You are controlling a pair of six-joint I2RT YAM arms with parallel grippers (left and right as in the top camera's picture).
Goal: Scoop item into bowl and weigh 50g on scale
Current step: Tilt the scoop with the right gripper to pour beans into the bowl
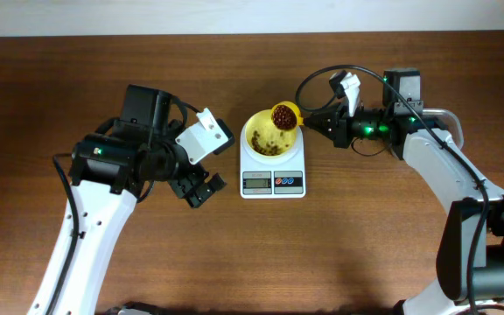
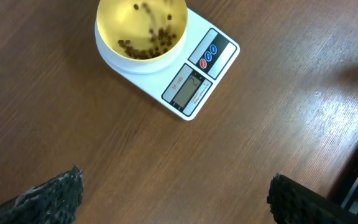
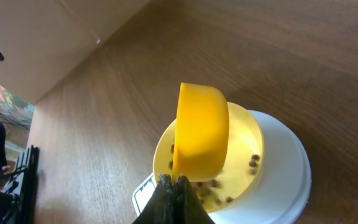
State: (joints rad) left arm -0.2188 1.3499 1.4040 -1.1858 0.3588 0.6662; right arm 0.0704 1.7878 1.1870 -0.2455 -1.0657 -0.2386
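The pale yellow bowl (image 1: 267,138) sits on the white scale (image 1: 272,182) and holds some reddish-brown beans (image 1: 269,145). My right gripper (image 1: 315,122) is shut on the handle of a bright yellow scoop (image 1: 285,115) full of beans, held over the bowl's far right rim. In the right wrist view the scoop (image 3: 201,134) is tipped on its side over the bowl (image 3: 247,134), gripped by the jaws (image 3: 174,182). My left gripper (image 1: 201,185) is open and empty, left of the scale. The left wrist view shows the bowl (image 2: 142,28), beans (image 2: 146,48) and scale (image 2: 194,81).
The scale's grey display (image 2: 188,87) and red and blue buttons (image 2: 208,55) face the table's front. A light wall or board (image 3: 48,37) borders the table's far edge in the right wrist view.
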